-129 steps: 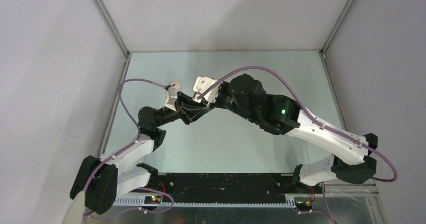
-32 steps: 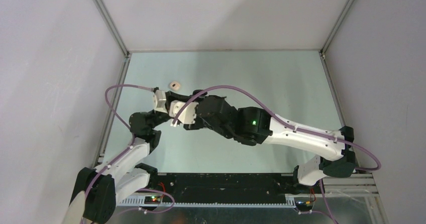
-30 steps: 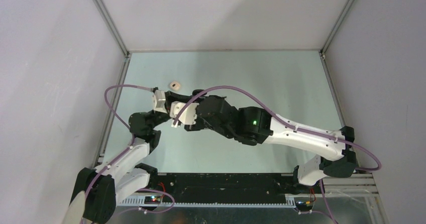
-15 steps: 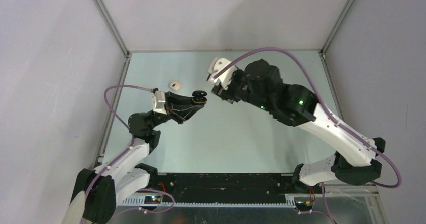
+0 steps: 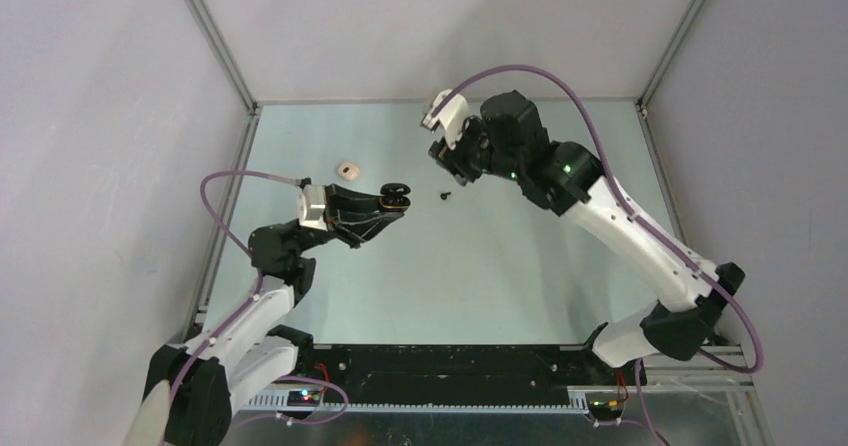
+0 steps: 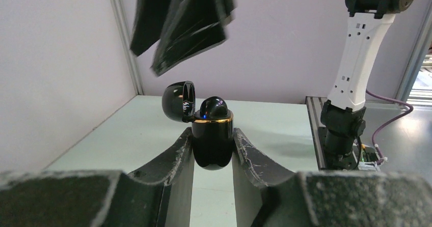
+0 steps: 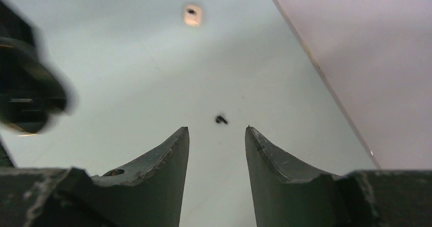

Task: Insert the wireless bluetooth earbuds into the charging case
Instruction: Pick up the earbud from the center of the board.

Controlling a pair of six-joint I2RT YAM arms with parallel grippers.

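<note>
Glossy black charging case (image 6: pixel 213 145), gold-rimmed and lid flipped open, stands upright, clamped in the left tool (image 6: pixel 212 137). A tiny black earbud (image 7: pixel 220 119) lies on the surface (image 7: pixel 153 74) just ahead of the gaping right tool (image 7: pixel 216 131).

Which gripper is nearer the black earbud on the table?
Right. The right gripper hovers just beyond the black earbud; the left gripper, holding the case, sits farther left.

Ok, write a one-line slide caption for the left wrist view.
Left gripper clamps the open black charging case, with the right gripper blurred overhead.
</note>
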